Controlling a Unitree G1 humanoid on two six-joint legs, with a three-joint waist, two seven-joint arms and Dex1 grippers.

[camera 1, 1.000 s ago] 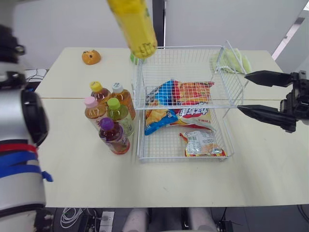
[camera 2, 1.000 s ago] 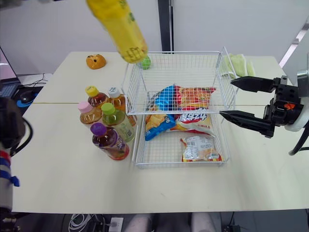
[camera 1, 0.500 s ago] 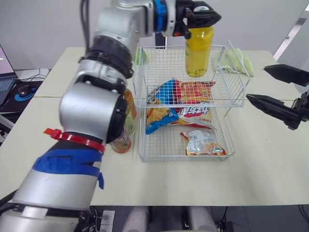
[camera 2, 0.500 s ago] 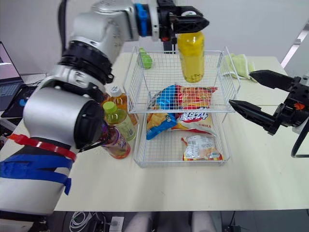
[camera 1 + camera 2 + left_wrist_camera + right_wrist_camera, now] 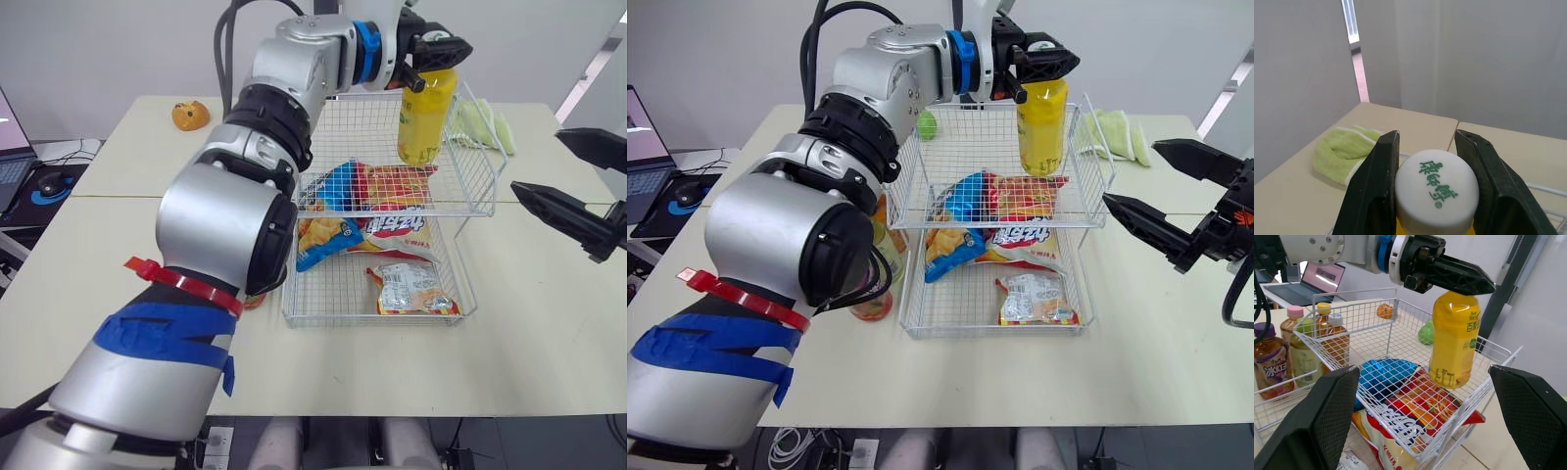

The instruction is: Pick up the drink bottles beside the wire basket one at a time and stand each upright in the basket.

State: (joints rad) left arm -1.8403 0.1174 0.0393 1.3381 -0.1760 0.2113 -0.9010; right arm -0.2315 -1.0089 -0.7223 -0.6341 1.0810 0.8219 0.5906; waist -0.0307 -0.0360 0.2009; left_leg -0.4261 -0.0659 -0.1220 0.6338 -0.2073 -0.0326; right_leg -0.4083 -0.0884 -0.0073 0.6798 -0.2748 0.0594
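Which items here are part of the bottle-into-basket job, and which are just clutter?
Job: yellow bottle, held upright by the left gripper at the wire basket; bottles standing beside the basket.
Clutter: snack bags inside the basket, green cloth, orange toy, green toy, laptop.

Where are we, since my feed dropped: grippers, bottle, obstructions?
Left gripper shut on yellow bottle by cap. Bottle upright inside wire basket, far end. Right gripper open beside basket. Snack bags beneath may unsettle it.
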